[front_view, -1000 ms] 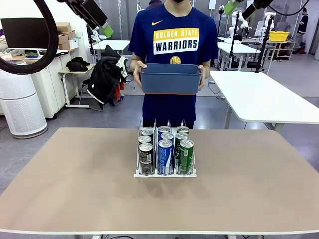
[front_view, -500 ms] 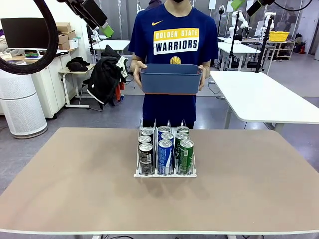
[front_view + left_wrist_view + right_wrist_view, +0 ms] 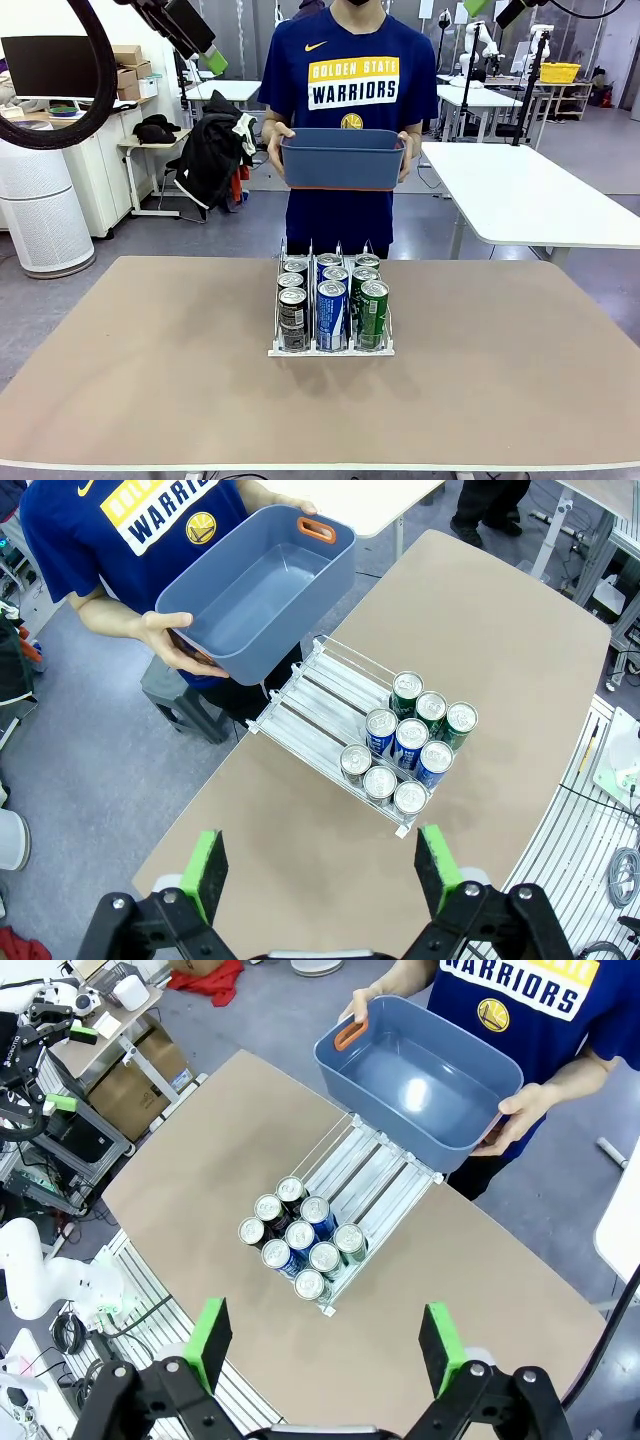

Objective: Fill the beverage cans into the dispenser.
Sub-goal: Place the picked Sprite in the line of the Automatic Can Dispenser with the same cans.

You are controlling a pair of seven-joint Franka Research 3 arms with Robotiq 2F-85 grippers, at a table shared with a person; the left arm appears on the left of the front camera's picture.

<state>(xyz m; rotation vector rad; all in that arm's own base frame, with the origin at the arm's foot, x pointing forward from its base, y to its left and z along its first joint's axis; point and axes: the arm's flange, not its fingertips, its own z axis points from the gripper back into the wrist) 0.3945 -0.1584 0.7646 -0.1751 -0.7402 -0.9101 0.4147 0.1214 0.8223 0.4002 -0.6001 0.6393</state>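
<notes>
Blue bin [image 3: 255, 590] empty in wrist views; left pincer [image 3: 325, 865], right pincer [image 3: 325, 1345] agape.

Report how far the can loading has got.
Done: nine beverage cans stand in the dispenser, three per lane, crowded at its front lip. In hand: nothing; the left gripper and right gripper hang open above the table. The person's bin looks empty, so no cans appear left.
</notes>
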